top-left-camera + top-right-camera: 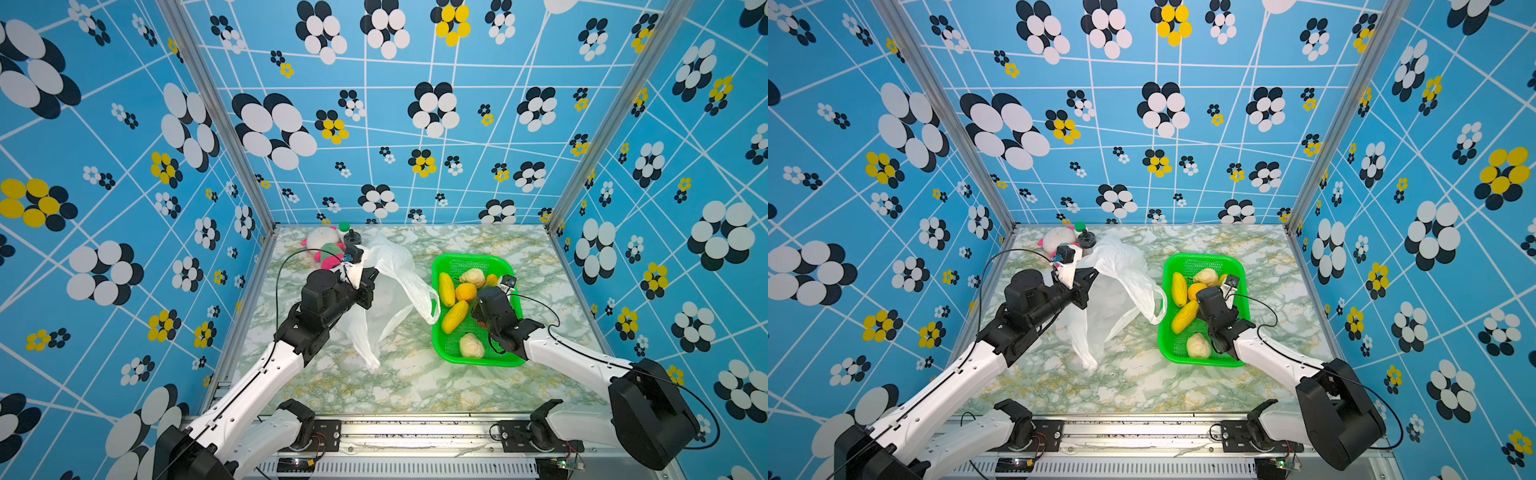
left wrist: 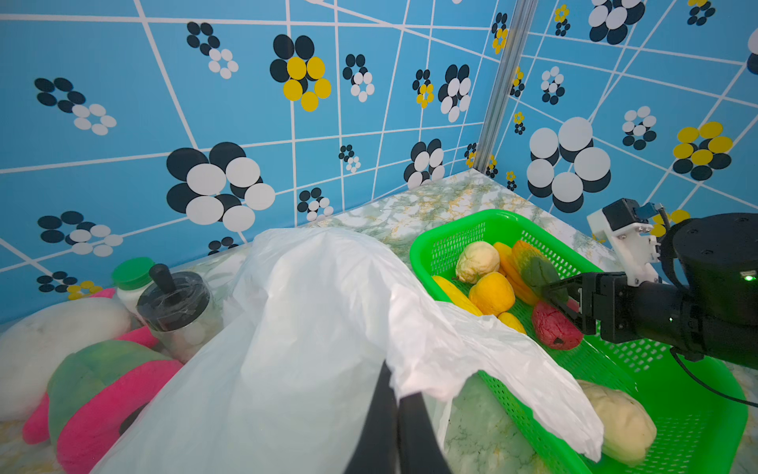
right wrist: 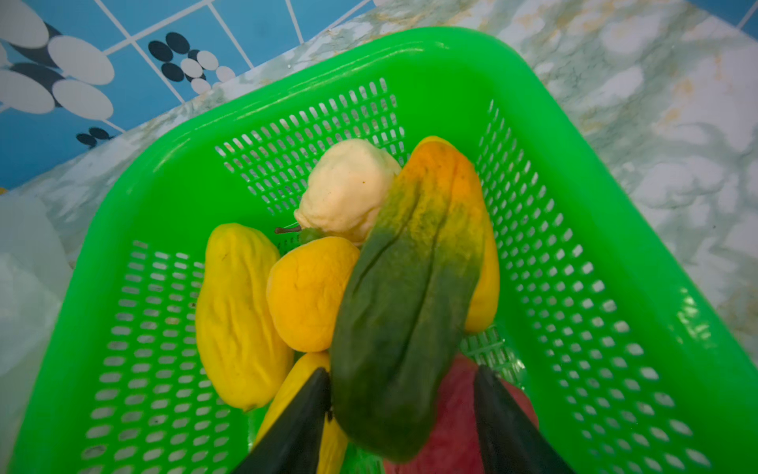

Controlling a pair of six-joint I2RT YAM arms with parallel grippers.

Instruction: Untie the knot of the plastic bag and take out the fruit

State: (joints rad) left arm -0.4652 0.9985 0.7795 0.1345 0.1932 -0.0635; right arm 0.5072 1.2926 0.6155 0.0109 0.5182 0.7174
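Several fruit (image 1: pixel 465 292): lay in green basket (image 1: pixel 469 257), right of centre.
Left gripper (image 2: pixel 398 381): pinched plastic bag (image 1: pixel 395 266), mid-frame.
Right gripper (image 3: pixel 402 370): spread astride green-orange fruit (image 3: pixel 410 287), perhaps touching.

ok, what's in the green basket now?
Long yellow toy fruits, an orange one, two cream bumpy ones, a green-orange one inside the open right gripper, a red one partly hidden under it. Basket floor beneath them is only partly covered.

You're looking at a robot lab test cell, not a home: blue flower-printed panels (image 1: pixel 374 137) on aluminium posts (image 1: pixel 225 124) wall in the marble-print tabletop (image 1: pixel 415 386) (plainly a backdrop), and two robot arms (image 1: pixel 266 374) are bolted to a metal rail (image 1: pixel 415 432) at its near edge.
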